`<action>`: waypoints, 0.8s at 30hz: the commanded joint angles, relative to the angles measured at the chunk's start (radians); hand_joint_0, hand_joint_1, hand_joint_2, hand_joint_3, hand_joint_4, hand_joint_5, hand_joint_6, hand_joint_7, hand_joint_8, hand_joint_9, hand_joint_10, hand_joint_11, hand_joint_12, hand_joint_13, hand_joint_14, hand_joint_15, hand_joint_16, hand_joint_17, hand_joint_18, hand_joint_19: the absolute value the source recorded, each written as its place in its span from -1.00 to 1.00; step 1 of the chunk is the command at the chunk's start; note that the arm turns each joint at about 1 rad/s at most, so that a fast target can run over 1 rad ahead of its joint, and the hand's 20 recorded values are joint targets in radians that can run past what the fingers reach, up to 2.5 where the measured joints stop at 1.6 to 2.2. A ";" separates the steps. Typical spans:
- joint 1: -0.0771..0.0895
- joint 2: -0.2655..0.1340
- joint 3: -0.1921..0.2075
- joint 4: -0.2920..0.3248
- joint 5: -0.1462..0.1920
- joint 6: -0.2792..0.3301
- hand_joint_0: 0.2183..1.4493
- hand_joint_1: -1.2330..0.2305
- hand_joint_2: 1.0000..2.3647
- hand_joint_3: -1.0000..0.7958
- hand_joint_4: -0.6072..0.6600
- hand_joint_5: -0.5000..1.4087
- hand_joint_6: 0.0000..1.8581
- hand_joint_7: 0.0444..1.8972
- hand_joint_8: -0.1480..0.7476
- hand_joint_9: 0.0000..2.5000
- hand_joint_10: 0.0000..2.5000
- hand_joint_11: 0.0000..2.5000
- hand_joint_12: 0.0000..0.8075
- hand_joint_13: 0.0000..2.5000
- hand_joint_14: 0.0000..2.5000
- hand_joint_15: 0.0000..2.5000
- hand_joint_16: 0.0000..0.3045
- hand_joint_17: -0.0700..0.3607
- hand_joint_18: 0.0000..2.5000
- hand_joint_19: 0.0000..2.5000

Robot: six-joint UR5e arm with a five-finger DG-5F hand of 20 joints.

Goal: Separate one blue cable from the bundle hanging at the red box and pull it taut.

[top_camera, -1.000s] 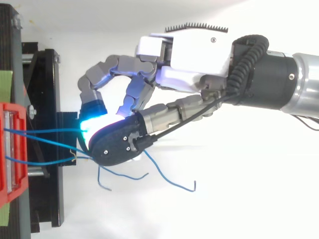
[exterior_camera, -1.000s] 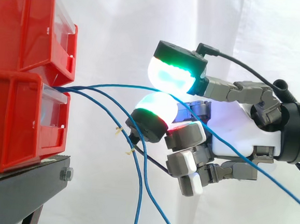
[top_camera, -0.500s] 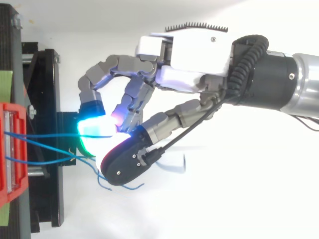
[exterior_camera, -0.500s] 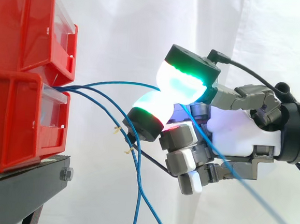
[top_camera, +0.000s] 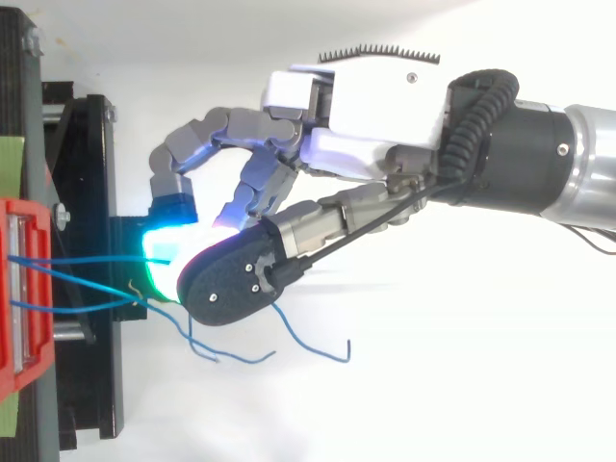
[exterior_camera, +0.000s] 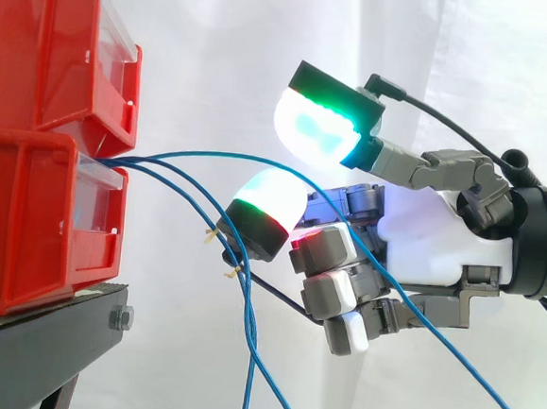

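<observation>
Our robot hand had its pads apart around the top cable arcing from the red box; we judged it should pinch squarely, then draw back steadily.

Glossy moulded plastic forms the red bins; the stand is matt black metal, the curtain white cloth. The blue cables look smooth-sheathed, the hand smooth grey-white plastic.

A lab: white curtain, red bins, black stand.
</observation>
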 commanded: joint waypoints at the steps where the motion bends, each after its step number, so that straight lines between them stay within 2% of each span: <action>1: 0.000 0.000 0.001 0.000 0.000 0.000 -0.33 -0.04 -0.99 -0.36 0.20 -0.63 -0.24 0.17 0.09 -0.10 -0.98 -0.21 0.03 -0.09 -0.98 -0.44 -0.66 -0.13 -0.15 -0.45; 9: 0.000 0.000 0.000 0.000 0.000 0.000 -0.30 -0.11 -0.97 -0.11 0.19 -0.61 -0.34 0.29 0.09 -0.11 -0.98 -0.21 0.04 -0.09 -0.98 -0.44 -0.66 -0.13 -0.16 -0.45; 17: 0.000 0.000 0.000 0.000 0.000 0.000 -0.28 -0.30 -0.97 0.03 0.21 -0.63 -0.28 0.22 0.12 -0.11 -0.98 -0.21 0.06 -0.08 -0.98 -0.45 -0.64 -0.11 -0.14 -0.48; 20: 0.000 0.000 0.000 0.000 0.000 0.000 -0.30 -0.31 -0.97 -0.02 0.22 -0.63 -0.27 0.22 0.10 -0.11 -0.98 -0.21 0.04 -0.09 -0.98 -0.44 -0.65 -0.12 -0.15 -0.47; 22: 0.002 0.000 0.001 0.000 0.000 0.000 -0.35 -0.26 -0.98 -0.20 0.22 -0.63 -0.28 0.21 0.09 -0.11 -0.98 -0.21 0.03 -0.09 -0.98 -0.44 -0.66 -0.14 -0.16 -0.46; 24: 0.002 0.000 0.000 0.000 0.000 0.000 -0.37 -0.23 -0.98 -0.29 0.22 -0.62 -0.29 0.24 0.10 -0.11 -0.98 -0.21 0.03 -0.09 -0.98 -0.45 -0.66 -0.13 -0.16 -0.46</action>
